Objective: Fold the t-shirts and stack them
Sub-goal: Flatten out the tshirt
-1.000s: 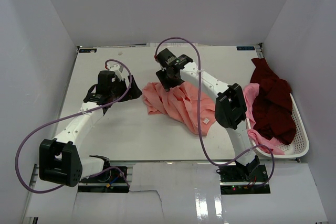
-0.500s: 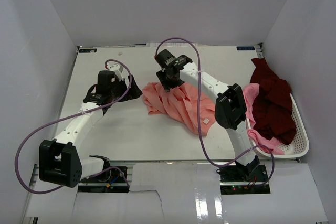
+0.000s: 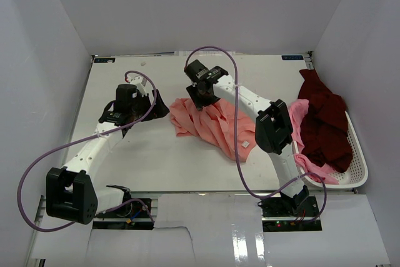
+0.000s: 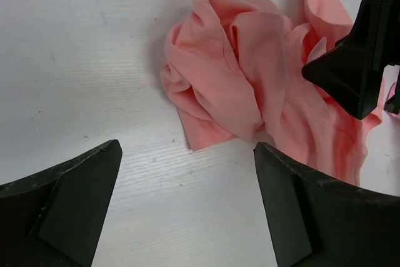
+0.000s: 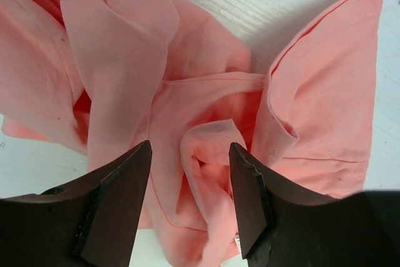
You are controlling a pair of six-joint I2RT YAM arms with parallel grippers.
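Top external view: 1 salmon-pink t-shirt [image 3: 212, 123] is seen crumpled mid-table, with nothing folded or stacked. A maroon t-shirt [image 3: 325, 117] and a lighter pink t-shirt [image 3: 299, 114] are heaped in the white basket [image 3: 357, 176]. The right gripper [image 5: 190, 154] fingers are parted astride a raised fold, and the left gripper [image 4: 187, 148] is held wide open alongside.

We note the salmon shirt [image 5: 206, 104] is soft matt cloth, creased, with stitched hems. The table [image 4: 94, 60] shows a white matt face with fine grain. The basket [image 3: 357, 161] looks smooth white slotted plastic.
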